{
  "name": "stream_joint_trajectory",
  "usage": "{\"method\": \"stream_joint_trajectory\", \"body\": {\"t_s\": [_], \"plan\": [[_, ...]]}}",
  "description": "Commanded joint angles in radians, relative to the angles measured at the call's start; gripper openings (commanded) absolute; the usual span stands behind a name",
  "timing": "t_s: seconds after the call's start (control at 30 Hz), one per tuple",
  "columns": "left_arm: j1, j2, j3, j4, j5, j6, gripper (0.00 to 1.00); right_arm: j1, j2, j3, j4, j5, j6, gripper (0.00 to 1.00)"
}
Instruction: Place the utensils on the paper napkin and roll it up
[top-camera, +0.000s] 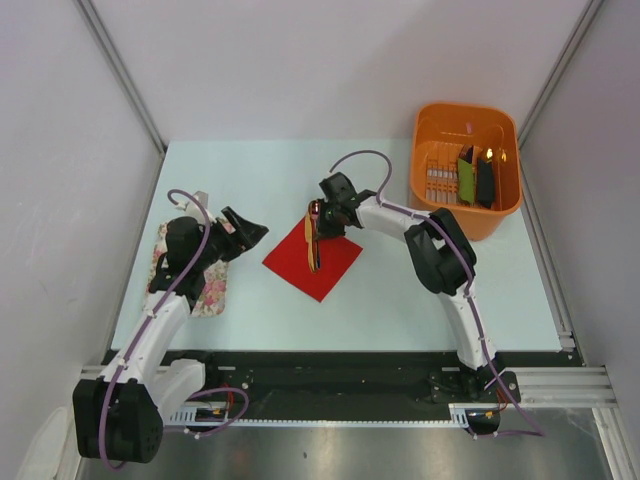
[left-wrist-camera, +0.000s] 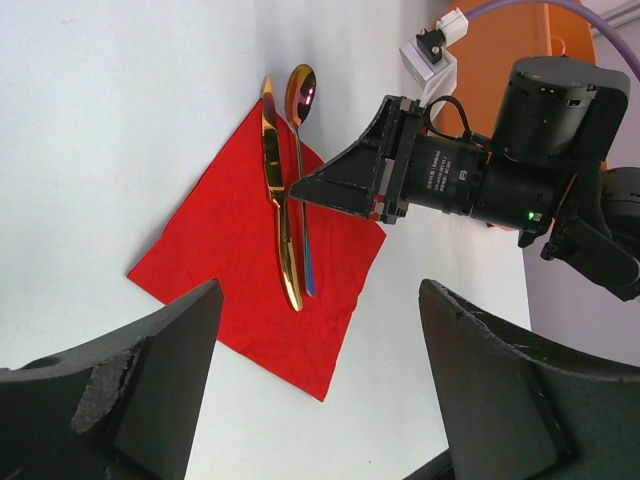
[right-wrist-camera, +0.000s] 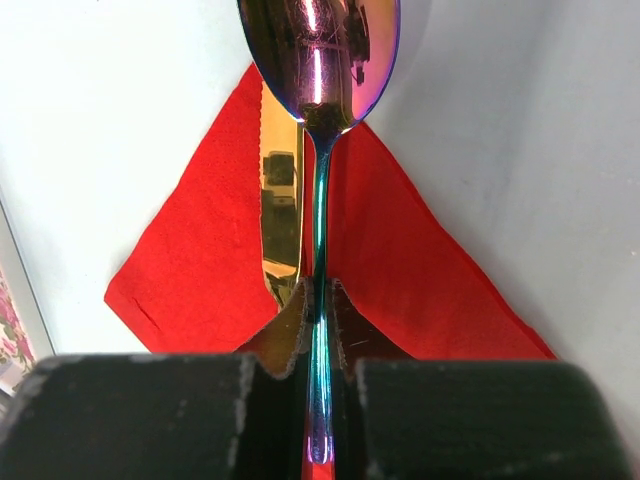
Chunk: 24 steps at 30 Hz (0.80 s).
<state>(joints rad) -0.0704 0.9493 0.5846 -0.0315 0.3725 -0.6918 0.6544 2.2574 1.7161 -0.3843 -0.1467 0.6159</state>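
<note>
Right fingers (right-wrist-camera: 285, 330): clamped on spoon (right-wrist-camera: 320, 190) handle.
Left fingers (left-wrist-camera: 140, 390): wide apart, empty.
Do well: lay spoon flat beside knife (left-wrist-camera: 278, 200), central on napkin (left-wrist-camera: 220, 250).

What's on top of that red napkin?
A gold knife lies on it, with a rainbow-tinted spoon alongside, its bowl past the corner. The right gripper pinches the spoon's handle, hiding part of it and the napkin beneath.

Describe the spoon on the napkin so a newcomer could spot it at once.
At the centre of the pale table lies a square red paper napkin. On it, the iridescent metal spoon is the piece pinched in the right gripper. Its round bowl and purple-blue sheen set it apart from the flat gold knife beside it.
</note>
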Motion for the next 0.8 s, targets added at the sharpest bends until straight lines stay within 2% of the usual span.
{"method": "stream_joint_trajectory", "body": {"t_s": [0.0,0.23,0.47,0.77], "plan": [[0.007,0.0,-0.006,0.025,0.014,-0.006,0.85,0.008,0.019,0.053,0.019,0.016,-0.013,0.05],[0.009,0.002,-0.009,0.028,0.014,-0.009,0.85,0.016,0.018,0.048,0.016,0.01,-0.011,0.06],[0.009,0.0,-0.011,0.027,0.016,-0.011,0.85,0.021,0.002,0.036,0.01,0.009,-0.008,0.14],[0.009,0.006,-0.005,0.028,0.019,0.008,0.85,0.014,-0.021,0.024,0.001,-0.002,-0.005,0.17]]}}
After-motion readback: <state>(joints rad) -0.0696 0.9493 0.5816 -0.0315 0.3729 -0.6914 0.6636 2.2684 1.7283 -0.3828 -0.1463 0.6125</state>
